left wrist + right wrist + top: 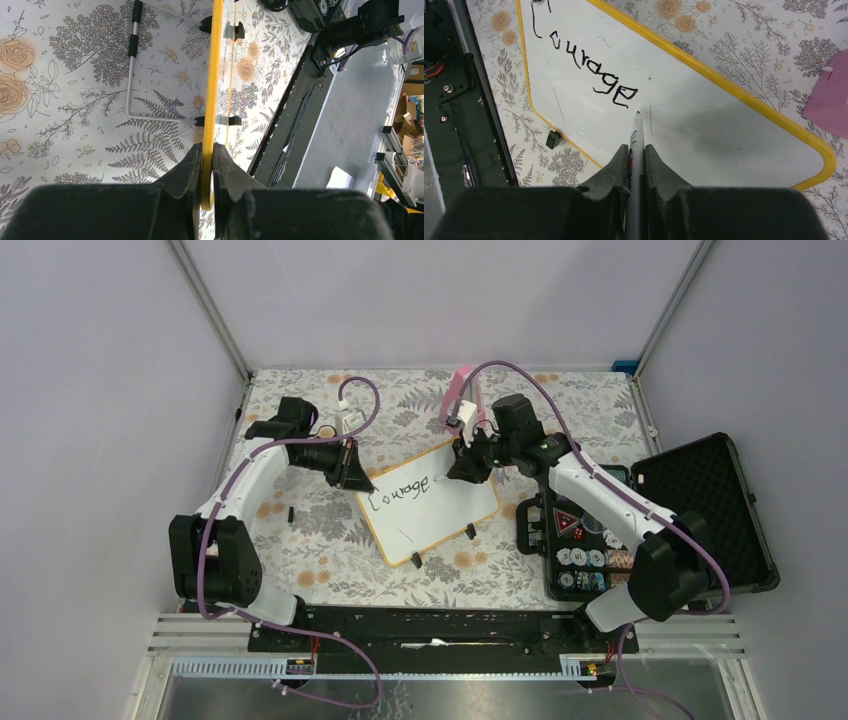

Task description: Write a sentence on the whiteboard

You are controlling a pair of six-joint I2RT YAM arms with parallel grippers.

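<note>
The right end effector [636, 150] is closed on a marker [637, 131], whose tip sits just right of "Courage", the only word of the sentence [589, 75] on the whiteboard [724, 125]. The left end effector [207, 152] is clamped on the left rim, mid-bench [600, 410]. The board is judged light, stiff and slick, apt to slide under pen pressure, so the rim is best gripped.

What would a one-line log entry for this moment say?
left gripper: shut on whiteboard rim | right gripper: shut on marker, tip just past last letter | sentence: only "Courage" written
</note>
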